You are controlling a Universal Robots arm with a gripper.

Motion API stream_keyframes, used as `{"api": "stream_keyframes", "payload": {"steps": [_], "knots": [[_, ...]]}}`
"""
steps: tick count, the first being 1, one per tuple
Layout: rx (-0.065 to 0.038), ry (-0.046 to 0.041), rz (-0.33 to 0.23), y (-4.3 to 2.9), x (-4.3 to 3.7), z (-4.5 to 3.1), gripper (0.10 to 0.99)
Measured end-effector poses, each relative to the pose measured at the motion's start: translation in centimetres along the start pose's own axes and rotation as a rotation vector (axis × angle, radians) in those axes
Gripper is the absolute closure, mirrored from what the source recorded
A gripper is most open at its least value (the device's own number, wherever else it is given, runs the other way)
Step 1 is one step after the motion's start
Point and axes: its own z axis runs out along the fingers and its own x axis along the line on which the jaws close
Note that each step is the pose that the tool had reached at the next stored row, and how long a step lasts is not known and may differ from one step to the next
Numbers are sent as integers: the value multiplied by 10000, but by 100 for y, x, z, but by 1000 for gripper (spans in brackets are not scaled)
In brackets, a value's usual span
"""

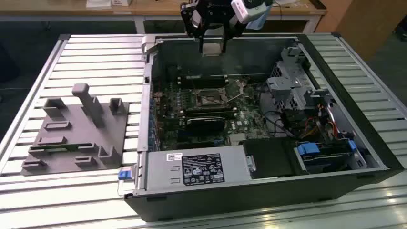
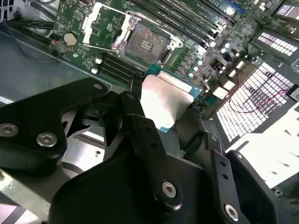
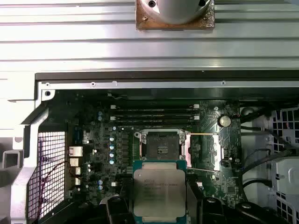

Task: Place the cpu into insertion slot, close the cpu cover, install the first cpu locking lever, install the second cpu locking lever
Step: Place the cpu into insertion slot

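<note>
Pinching cpu [image 3: 160, 189] by its edges, pincer [image 1: 213, 45] sits upper-centre in exterior view. Prob. light, stiff, fragile; grip edges only.

cpu [image 3: 160, 191] over case [image 1: 267, 193], cover [image 3: 202, 150] beside insertion slot [image 3: 161, 145]

Nothing can be read: the black label [image 1: 202, 169] and white sticker [image 1: 174, 157] on the power supply [image 1: 159, 175], and the fine print on the cpu [image 3: 159, 187], are illegible.
</note>
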Motion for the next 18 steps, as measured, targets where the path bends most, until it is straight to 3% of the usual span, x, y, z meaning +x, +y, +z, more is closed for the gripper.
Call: {"api": "stream_keyframes", "payload": {"steps": [18], "knots": [[0,0,0,-2,0,21,549]]}}
